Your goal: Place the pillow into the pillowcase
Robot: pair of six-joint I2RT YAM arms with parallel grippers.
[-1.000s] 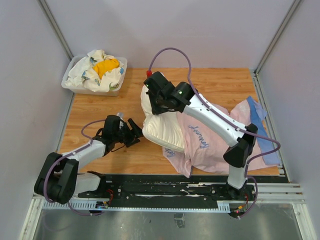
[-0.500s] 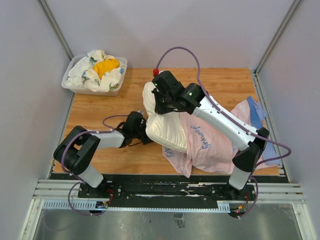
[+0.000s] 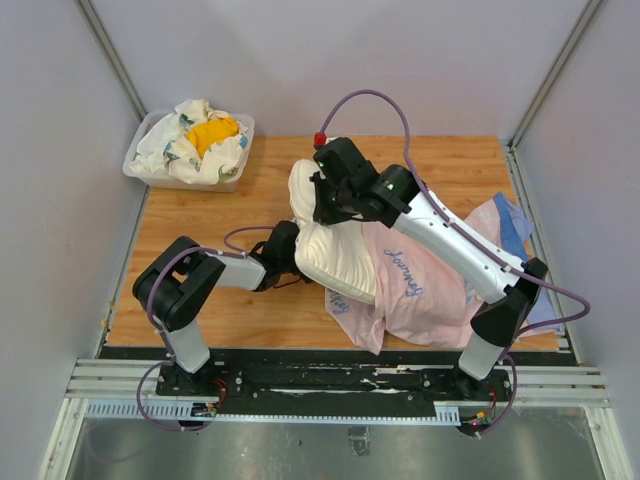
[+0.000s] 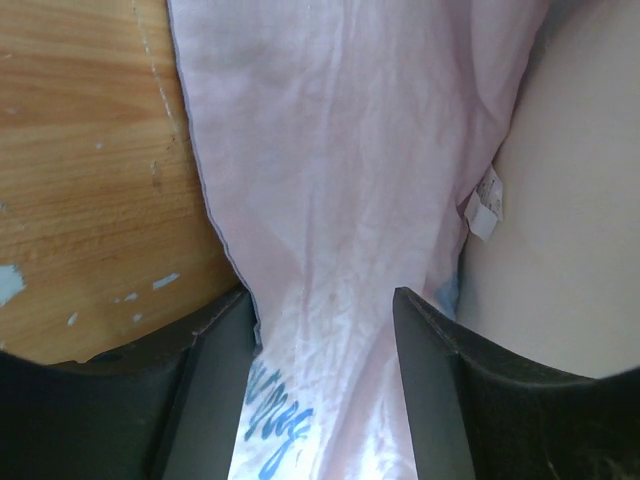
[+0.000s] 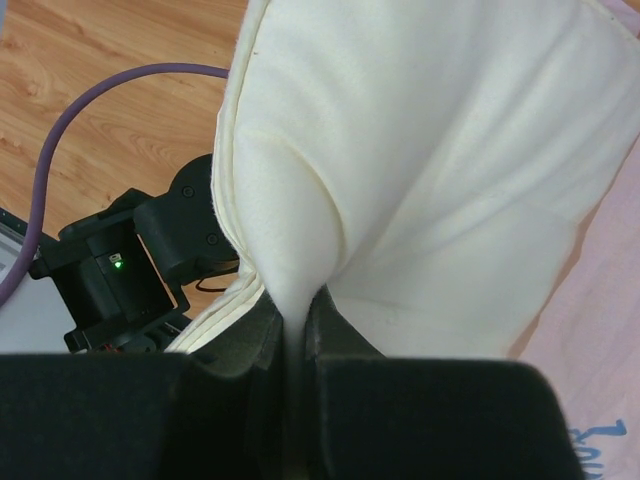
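The cream-white pillow [image 3: 335, 255] lies partly on the pillowcase [image 3: 425, 280], which is spread pink side up at the right, with a blue part [image 3: 515, 225] at its far edge. My right gripper [image 3: 325, 200] is shut on a pinched fold of the pillow [image 5: 430, 150] and holds its far end up. My left gripper [image 3: 290, 255] is at the pillow's left edge. Its jaws are open, with pink pillowcase cloth [image 4: 330, 150] lying between the fingers [image 4: 215, 390]. The pillow [image 4: 580, 220] is just to its right. The bear face and strap are hidden.
A white bin [image 3: 150, 172] with a white-and-yellow cloth bundle [image 3: 205, 135] stands at the back left corner. The wooden table [image 3: 200, 215] is bounded by grey walls. The left arm [image 5: 130, 260] and its purple cable [image 5: 90, 110] are to the left of the pillow.
My left arm has reached right, its gripper going from bare table to the pillow's left edge over the pink cloth. My right gripper shifted the pillow slightly right.
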